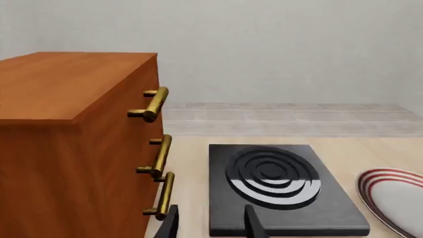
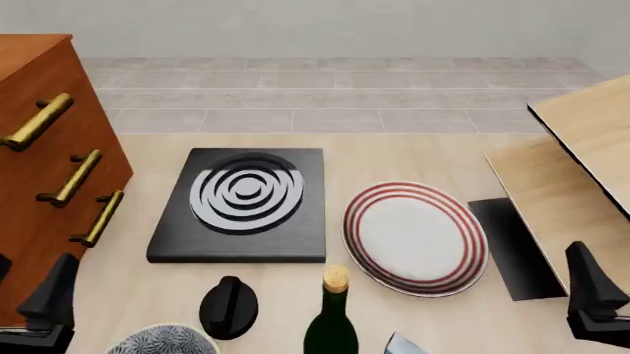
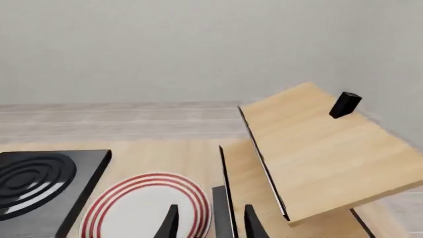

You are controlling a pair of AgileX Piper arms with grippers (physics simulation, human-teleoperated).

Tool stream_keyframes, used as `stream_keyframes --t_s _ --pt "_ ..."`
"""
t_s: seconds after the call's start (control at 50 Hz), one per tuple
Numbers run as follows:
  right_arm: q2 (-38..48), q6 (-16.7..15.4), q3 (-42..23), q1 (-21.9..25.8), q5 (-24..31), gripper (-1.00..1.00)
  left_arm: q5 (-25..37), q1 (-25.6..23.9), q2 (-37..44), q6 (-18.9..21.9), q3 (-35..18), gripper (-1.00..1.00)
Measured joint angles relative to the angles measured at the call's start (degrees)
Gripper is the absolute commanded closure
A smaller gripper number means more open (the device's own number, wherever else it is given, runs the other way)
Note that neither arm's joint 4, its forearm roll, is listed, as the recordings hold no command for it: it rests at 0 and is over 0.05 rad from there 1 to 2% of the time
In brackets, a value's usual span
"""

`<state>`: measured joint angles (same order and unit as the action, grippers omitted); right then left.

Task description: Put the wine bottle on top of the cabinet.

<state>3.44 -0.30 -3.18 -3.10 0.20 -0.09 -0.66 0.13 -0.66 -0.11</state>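
We see the left gripper (image 1: pixel 210 223) with its two dark fingers spread apart and nothing between them; the right gripper (image 3: pixel 209 222) likewise holds its fingers parted around empty air. In the front view the left gripper (image 2: pixel 44 306) sits low at the near left edge and the right gripper (image 2: pixel 594 299) at the near right edge, both well apart from the wine bottle (image 2: pixel 332 321).

The wine bottle stands upright at the near edge of the table, its tan cork up and its dark green shoulders cut off by the frame. We take it as our landmark. Just to its left lies a short black knob (image 2: pixel 229 307), and further left, at the frame's edge, a grey patterned bowl (image 2: pixel 162 341) shows only its rim. Behind the bottle and to the left is the black hob (image 2: pixel 242 206) with pale concentric rings. Behind it and slightly right rests the white plate (image 2: pixel 415 236) with red rim stripes. Far left of the bottle rises the cabinet (image 2: pixel 44 184), reddish-brown with brass bar handles, its top bare in the left wrist view (image 1: pixel 66 84). Far right stands pale wood furniture (image 2: pixel 580 162) with a black edge.
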Motion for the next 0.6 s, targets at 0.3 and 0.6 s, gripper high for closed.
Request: stream_keyframes --t_s 0.3,0.6 --pt "-1.5 0.6 2.4 2.4 -0.8 -1.00 -0.1 0.5 0.3 1.1 -0.1 -1.00" --pt "-1.0 0.8 3.0 2.9 -1.8 -1.00 20.6 -1.5 0.4 -0.4 -19.5 -1.00"
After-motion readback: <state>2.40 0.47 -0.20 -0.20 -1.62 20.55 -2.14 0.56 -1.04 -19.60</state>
